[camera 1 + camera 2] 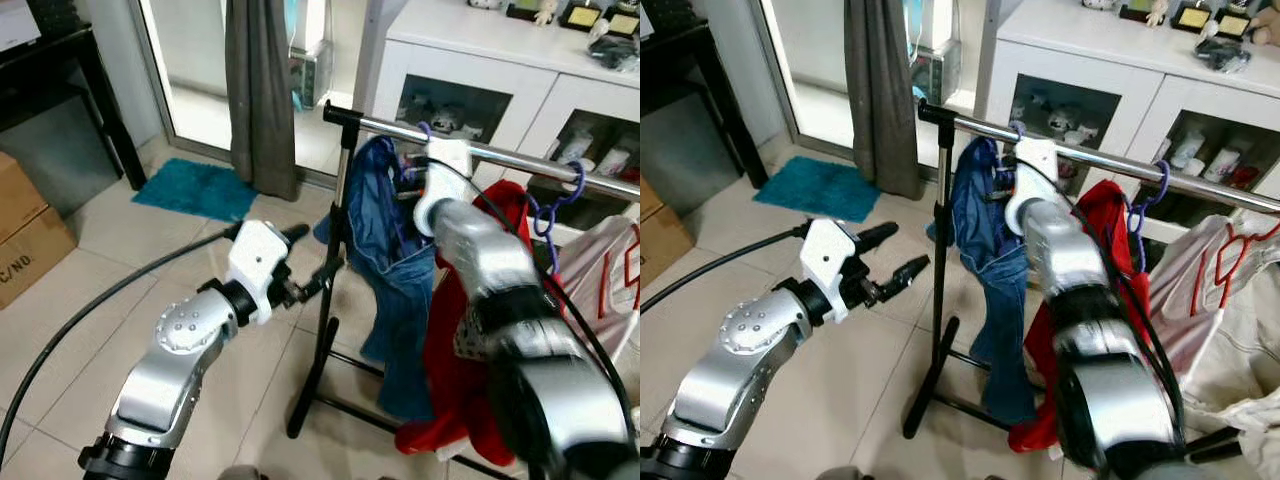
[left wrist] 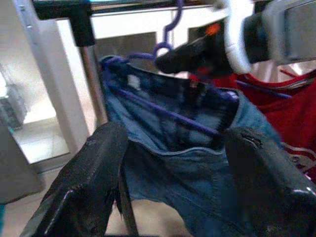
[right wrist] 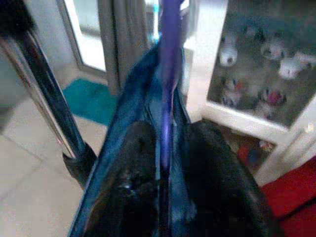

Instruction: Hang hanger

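At the rail [image 1: 1110,160], right tool [image 3: 165,163] clamped on purple hanger [image 3: 169,74] carrying jeans [image 1: 995,260]; left tool [image 1: 892,255] apart at 9 o'clock. Seat hook fully before releasing.

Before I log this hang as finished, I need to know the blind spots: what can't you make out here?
- Whether the purple hanger hook sits over the rail: the right gripper and its wrist block it in the eye views.
- Rack's right end: cut off by the frame edge.
- Cabinet contents: too small, blurred.
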Robot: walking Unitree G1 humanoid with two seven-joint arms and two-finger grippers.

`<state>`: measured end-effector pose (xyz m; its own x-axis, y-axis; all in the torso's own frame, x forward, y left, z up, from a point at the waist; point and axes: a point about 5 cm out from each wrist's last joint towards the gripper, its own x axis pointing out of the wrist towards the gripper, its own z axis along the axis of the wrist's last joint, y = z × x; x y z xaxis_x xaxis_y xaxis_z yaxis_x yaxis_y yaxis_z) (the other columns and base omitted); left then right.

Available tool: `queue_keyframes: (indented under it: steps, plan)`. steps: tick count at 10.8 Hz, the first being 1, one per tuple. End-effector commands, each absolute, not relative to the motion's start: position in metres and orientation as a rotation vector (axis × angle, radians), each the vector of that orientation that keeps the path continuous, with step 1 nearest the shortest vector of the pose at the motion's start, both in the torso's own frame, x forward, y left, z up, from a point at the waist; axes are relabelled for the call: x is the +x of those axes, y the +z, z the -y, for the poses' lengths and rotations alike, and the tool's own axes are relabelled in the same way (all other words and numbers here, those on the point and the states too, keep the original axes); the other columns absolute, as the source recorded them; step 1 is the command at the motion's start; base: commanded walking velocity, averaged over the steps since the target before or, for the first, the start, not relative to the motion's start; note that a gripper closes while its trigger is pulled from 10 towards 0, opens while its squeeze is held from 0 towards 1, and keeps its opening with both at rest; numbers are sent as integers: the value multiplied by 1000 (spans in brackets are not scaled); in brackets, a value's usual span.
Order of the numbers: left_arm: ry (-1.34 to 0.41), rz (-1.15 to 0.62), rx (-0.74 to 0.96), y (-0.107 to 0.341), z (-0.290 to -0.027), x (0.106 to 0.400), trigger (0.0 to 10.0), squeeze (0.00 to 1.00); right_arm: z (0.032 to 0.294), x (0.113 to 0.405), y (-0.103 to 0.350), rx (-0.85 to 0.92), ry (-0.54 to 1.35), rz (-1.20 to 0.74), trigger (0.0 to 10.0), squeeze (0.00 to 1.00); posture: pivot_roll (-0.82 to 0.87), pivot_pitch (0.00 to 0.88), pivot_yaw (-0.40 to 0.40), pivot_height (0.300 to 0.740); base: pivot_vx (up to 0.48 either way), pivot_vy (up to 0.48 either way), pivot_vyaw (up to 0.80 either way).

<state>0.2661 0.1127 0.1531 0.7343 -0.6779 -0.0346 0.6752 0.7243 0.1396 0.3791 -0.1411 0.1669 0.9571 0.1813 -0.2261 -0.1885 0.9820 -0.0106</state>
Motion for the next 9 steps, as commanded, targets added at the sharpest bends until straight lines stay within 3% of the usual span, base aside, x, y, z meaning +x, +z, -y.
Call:
queue_keyframes:
  steps: [1, 4, 6, 9]
  plan:
    - [-728, 6, 136, 153, -113, 268, 10000, 0, 149, 374, 177, -13, 194, -190, 10000, 1000, 151, 0, -23, 740, 0, 0, 0]
    - [-606, 21, 17, 152, -118, 275, 10000, 0, 159, 328, 183, 118, 346, -10, 10000, 1000, 136, 0, 2, 740, 0, 0, 0]
    - [-600, 6, 55, 150, -118, 274, 10000, 0, 162, 291, 186, 47, 366, 81, 10000, 1000, 131, 0, 3, 740, 0, 0, 0]
    - [-614, 7, 81, 150, -114, 272, 10000, 0, 162, 273, 160, 233, 312, -66, 10000, 1000, 128, 2, 2, 740, 0, -316, 0]
